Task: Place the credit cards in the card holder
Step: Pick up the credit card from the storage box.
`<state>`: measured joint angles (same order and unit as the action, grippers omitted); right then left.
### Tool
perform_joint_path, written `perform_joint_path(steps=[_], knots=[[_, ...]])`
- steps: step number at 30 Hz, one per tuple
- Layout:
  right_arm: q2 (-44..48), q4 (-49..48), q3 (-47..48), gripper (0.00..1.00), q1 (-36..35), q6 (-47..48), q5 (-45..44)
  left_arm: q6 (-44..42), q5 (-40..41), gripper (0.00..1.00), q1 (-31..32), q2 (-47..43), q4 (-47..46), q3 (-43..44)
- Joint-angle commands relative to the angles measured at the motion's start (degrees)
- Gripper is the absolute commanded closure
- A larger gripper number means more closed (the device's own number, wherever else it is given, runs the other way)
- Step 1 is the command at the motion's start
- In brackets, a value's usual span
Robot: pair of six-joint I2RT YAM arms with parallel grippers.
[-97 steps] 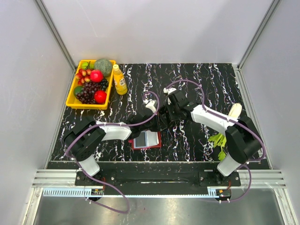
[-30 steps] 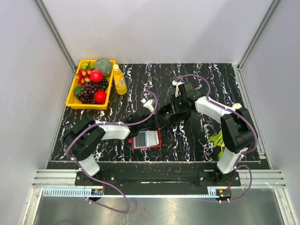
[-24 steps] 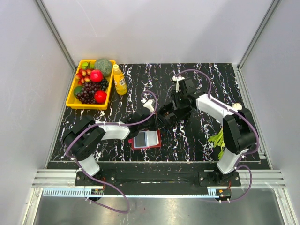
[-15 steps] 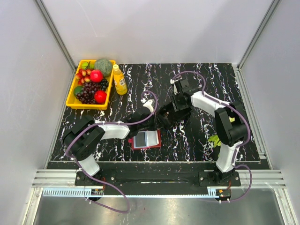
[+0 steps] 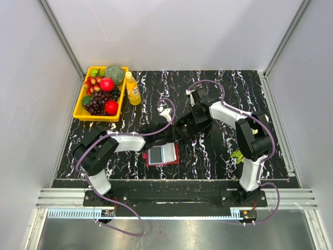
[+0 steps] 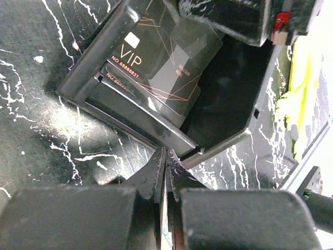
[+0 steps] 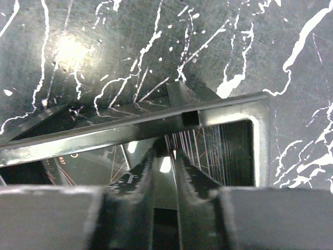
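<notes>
Worktop [image 5: 218, 83]: black surface veined with white; both arms stretch in from its near edge.
Card holder [image 5: 176, 155]: dark red and flat, the thing nearest the arm bases, slightly left of centre.
Credit cards [image 5: 166, 153]: dark ones lie in the black tray.
Holder and pincers: the holder lies just nearer than the left pincer and farther from the right one. Neither pincer touches it.
Green leaves [image 5: 240, 154]: on the near right of the worktop, beside the right arm.
Left pincer [image 6: 165, 155]: just beyond the holder. Its wrist view shows the jaws pressed together with nothing seen between them. The tips are at the near outer wall of a black tray, and contact cannot be told.
Black tray [image 6: 171, 139]: shallow and box-like, in the middle of the worktop, between the two pincers.
Dark card [image 6: 156, 67]: glossy, marked "VIP" with thin reddish lines. It lies inside the tray, just beyond the left pincer's tips.
Right pincer [image 7: 164, 153]: comes at the tray from the far side. Its tips cross the tray's rim and sit over a lined card within. The jaws stand close, with a narrow slot between them, and it cannot be told whether they pinch anything.
Yellow basket [image 5: 99, 118]: far left, filled with fruit.
Bottle [image 5: 132, 88]: yellow, just beside the basket's right side.
</notes>
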<state>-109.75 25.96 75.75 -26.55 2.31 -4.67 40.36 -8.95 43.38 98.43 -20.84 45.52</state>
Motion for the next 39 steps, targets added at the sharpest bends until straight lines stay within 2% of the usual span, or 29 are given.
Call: perform_joint_path(steps=[1, 2, 4, 5, 6, 8, 10, 13, 21, 30, 32, 34, 39], knots=[[0.1, 0.5, -1.2, 0.81, -0.5, -1.1, 3.3, -0.4, -2.6, 0.97, -0.7, 1.8, -3.1, 2.1], [0.5, 0.2, -1.4, 0.88, -0.4, -1.6, 4.0, -0.3, -2.7, 0.97, -0.7, 1.9, -3.2, 2.1], [1.1, 0.4, -1.6, 0.91, -0.4, -2.0, 4.5, -0.2, -3.2, 0.97, -0.8, 2.4, -3.3, 2.4], [1.7, 0.3, -1.8, 1.0, -0.5, -2.0, 7.4, -0.1, -3.4, 0.97, -0.9, 2.6, -3.3, 2.5], [2.3, 0.1, -2.2, 1.0, -0.5, -2.0, 9.1, -0.1, -3.4, 0.97, -1.0, 2.7, -3.3, 2.6], [3.8, 0.1, -2.0, 1.0, -0.5, -3.7, 11.2, 0.1, -3.7, 0.97, -1.1, 3.0, -3.6, 2.6], [5.1, -0.3, -2.0, 0.94, -0.5, -3.9, 11.2, 0.2, -4.0, 0.97, -1.1, 3.1, -3.8, 2.6], [5.5, -0.6, -1.3, 0.94, -0.5, -3.5, 10.4, 0.3, -4.2, 0.97, -1.3, 2.9, -3.9, 2.7], [4.6, 0.2, -0.1, 0.95, -0.4, -4.2, 17.8, 0.3, -4.4, 0.97, -1.6, 2.5, -3.9, 2.3], [5.5, 1.4, -0.2, 0.87, -0.4, -2.7, 23.2, 0.6, -4.8, 0.97, -2.2, 2.5, -4.1, 2.5], [5.1, 3.0, 0.6, 0.83, -0.5, -2.7, 21.9, 0.6, -4.7, 0.97, -2.4, 2.5, -4.1, 2.4], [4.2, 4.4, 1.3, 0.83, -0.5, 0.1, 22.1, 0.6, -4.8, 0.97, -2.6, 2.6, -4.1, 2.5], [2.4, 5.5, 1.9, 0.82, -0.5, 0.2, 19.5, 0.7, -4.9, 0.97, -2.7, 2.6, -4.1, 2.6]])
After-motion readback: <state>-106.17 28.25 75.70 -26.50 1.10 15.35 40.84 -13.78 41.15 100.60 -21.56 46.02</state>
